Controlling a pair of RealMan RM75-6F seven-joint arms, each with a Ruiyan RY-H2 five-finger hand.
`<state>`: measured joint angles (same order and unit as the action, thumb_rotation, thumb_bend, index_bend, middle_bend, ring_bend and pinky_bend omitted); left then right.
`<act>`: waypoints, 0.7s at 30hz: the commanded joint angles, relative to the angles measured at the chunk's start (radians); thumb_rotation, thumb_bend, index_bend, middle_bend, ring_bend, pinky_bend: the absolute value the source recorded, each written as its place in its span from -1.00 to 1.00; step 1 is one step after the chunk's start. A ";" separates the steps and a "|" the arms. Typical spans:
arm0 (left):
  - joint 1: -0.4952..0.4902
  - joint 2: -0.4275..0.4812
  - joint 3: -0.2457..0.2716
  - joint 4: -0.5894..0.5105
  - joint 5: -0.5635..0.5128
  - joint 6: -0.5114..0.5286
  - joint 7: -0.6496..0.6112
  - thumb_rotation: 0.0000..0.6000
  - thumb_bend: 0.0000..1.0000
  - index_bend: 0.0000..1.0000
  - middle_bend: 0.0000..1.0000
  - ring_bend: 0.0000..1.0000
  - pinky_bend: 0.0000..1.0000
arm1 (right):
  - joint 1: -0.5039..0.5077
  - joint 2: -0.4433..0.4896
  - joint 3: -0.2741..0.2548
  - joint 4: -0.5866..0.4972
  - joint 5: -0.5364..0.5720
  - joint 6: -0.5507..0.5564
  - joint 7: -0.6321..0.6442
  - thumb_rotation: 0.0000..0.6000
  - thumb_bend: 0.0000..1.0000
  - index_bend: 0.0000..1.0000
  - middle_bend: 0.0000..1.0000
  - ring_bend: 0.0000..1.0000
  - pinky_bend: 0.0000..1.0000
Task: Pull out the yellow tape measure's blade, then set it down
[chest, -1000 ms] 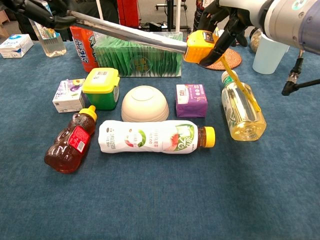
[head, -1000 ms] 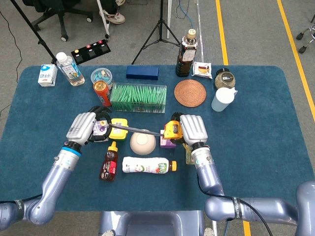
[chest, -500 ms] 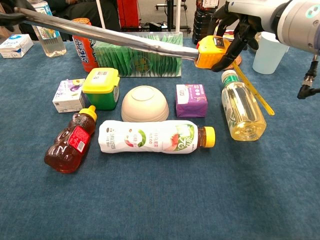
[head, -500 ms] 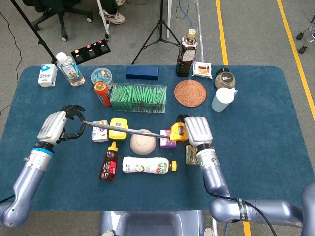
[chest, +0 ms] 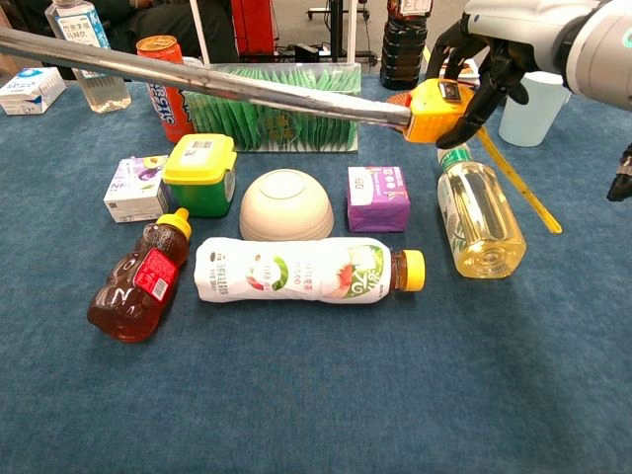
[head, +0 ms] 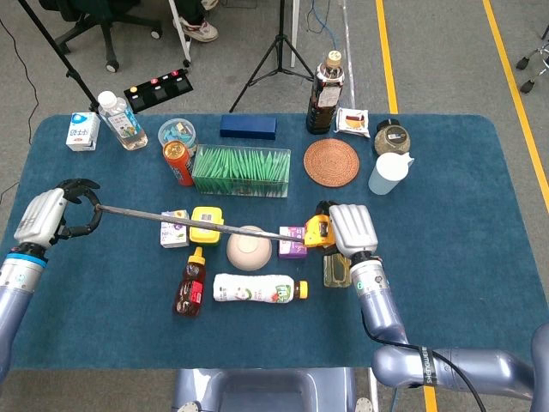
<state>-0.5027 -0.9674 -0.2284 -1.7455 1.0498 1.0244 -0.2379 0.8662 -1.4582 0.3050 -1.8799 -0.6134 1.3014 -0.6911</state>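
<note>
While blade (head: pixel 206 222) stretches long, thin and metallic above blue cloth table (head: pixel 480 257), boxy yellow tape measure (head: pixel 319 233) hangs over purple carton (chest: pixel 378 197), clamped in right hand (head: pixel 350 230), knuckles up. Left hand (head: pixel 50 215) far out at table's left edge, fingers curled, pinching blade tip. Chest view shows yellow strap (chest: pixel 517 183) dangling to right of clear bottle (chest: pixel 477 211); left hand shows in head view only.
</note>
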 commanded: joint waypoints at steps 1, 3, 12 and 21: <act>0.009 0.006 -0.003 0.012 0.009 -0.008 -0.023 1.00 -0.18 0.04 -0.43 -0.65 -0.35 | -0.001 0.000 0.000 0.000 -0.002 0.001 0.001 1.00 -0.52 0.35 0.26 0.48 0.45; 0.010 0.006 -0.006 0.011 0.017 -0.010 -0.032 1.00 -0.17 0.04 -0.43 -0.64 -0.35 | -0.001 0.001 0.000 -0.003 -0.003 0.000 0.001 1.00 -0.52 0.35 0.26 0.48 0.45; -0.021 -0.032 -0.020 -0.026 0.031 -0.021 0.003 1.00 -0.17 0.04 -0.43 -0.64 -0.35 | 0.002 -0.006 0.007 -0.014 -0.001 0.005 0.002 1.00 -0.52 0.35 0.26 0.48 0.45; -0.094 -0.130 -0.057 -0.086 -0.015 -0.003 0.121 1.00 -0.18 0.04 -0.43 -0.67 -0.40 | 0.017 -0.028 0.034 -0.019 0.018 0.008 0.009 1.00 -0.52 0.35 0.26 0.48 0.45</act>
<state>-0.5768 -1.0737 -0.2751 -1.8174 1.0497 1.0165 -0.1430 0.8809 -1.4833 0.3359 -1.8984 -0.5985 1.3092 -0.6830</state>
